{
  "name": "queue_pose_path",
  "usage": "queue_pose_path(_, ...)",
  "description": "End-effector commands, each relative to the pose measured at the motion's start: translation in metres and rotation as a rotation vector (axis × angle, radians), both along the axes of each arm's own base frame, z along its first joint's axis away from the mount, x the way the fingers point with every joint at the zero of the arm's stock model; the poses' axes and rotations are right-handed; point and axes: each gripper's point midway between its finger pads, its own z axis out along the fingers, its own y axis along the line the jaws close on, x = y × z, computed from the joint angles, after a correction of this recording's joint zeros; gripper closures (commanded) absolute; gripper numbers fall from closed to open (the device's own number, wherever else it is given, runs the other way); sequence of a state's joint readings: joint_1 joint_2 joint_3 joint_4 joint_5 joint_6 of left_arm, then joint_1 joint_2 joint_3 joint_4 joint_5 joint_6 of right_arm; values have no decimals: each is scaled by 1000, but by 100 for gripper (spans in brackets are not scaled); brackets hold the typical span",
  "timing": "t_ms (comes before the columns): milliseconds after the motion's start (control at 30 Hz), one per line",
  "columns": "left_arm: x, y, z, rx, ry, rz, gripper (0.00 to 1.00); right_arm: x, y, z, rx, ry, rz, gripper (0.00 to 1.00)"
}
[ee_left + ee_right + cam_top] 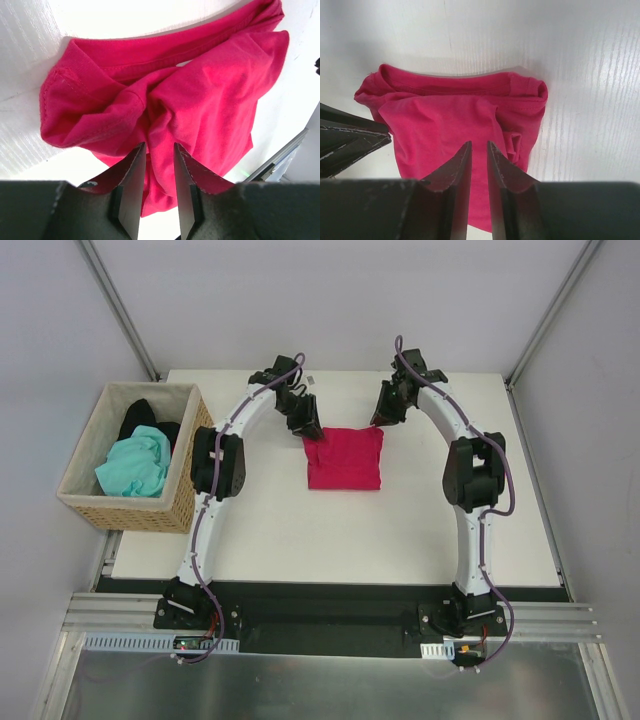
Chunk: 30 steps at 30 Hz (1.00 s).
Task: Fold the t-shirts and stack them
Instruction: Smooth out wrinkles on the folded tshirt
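Note:
A crimson t-shirt [345, 462] lies folded into a small rectangle in the middle of the table. My left gripper [312, 432] stands at its far left corner. In the left wrist view its jaws [159, 145] are narrowly parted with a ridge of the crimson t-shirt [210, 90] running into the gap. Whether they pinch it I cannot tell. My right gripper [380, 420] hovers at the far right corner. Its jaws [479, 143] are slightly apart above the flat crimson t-shirt [450, 120]. A mint-green t-shirt [135, 465] and a black t-shirt [140, 415] lie in the basket.
The wicker basket [140, 512] stands at the table's left edge, beside the left arm's elbow. Part of the left gripper's dark body [350, 140] shows at the left of the right wrist view. Grey walls close in the table's far and side edges.

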State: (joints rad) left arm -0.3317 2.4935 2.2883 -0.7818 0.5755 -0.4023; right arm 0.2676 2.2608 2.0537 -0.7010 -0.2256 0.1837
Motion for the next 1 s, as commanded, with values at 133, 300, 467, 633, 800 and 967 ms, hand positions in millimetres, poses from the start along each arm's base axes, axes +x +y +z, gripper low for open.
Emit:
queue_pose_path(133,11,0,4,-33,-14,11,69,12,1,13,40,-27,-20,78)
queue_pose_path(300,11,-2,0,-48,1,11,68,13,1,13,44,-25,-20,78)
queue_pose_path(467,14,-5,-3,-62,3,11,74,13,1,14,47,-24,-22,78)
queue_pose_path(633,14,-5,-5,-66,13,17,86,13,0,12,47,-19,-22,79)
queue_pose_path(800,13,-5,-5,-67,17,17,88,14,1,9,54,-12,-22,78)
queue_pose_path(967,11,-3,-7,-57,22,24,100,17,3,6,65,-6,-23,75)
